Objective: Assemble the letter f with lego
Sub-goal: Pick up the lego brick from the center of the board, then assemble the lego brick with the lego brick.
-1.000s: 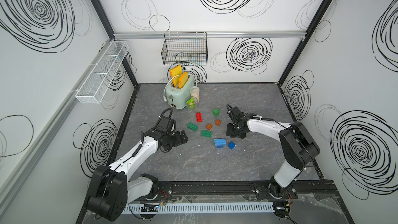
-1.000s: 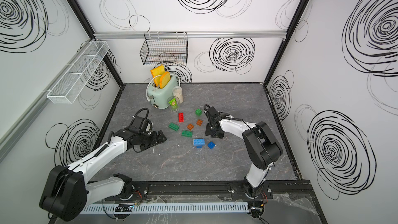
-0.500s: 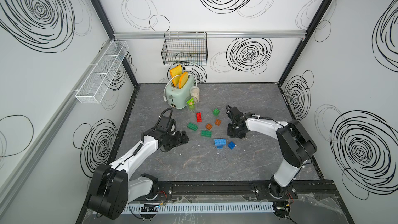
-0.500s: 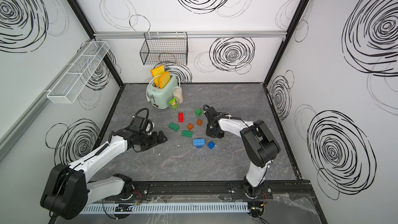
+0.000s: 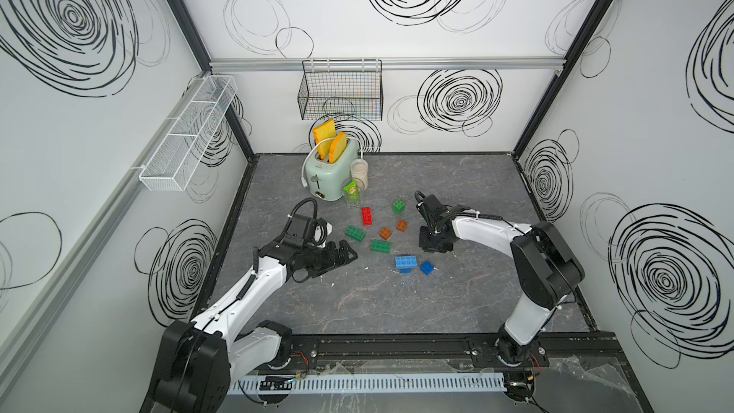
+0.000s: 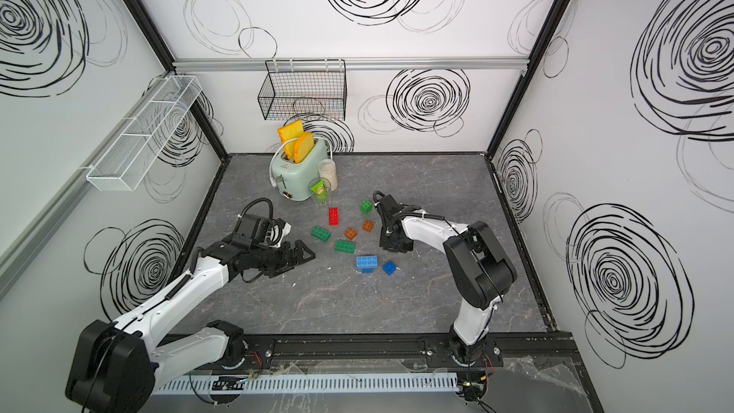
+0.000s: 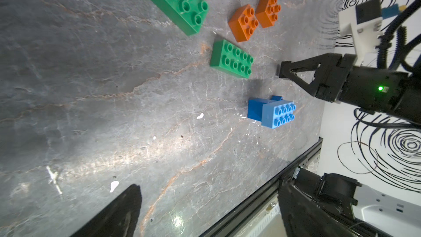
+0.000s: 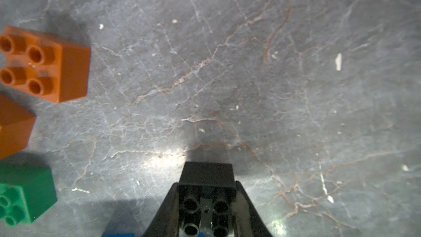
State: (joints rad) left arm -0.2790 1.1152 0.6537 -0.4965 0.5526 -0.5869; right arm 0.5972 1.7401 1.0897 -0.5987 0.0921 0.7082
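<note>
Grey marbled surface (image 5: pixel 397 303) carries loose lego bricks (image 5: pixel 380 246) mid-surface, none yet forming the f. Left end effector (image 5: pixel 346 257) hovers nearby, wide open and empty. Right end effector (image 8: pixel 207 192) clamps a black square brick (image 8: pixel 206 174) by its side walls, likely keeping the studs free.

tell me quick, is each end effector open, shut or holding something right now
Left end effector: open, holding nothing.
Right end effector: closed on a small black square studded plastic brick.
</note>
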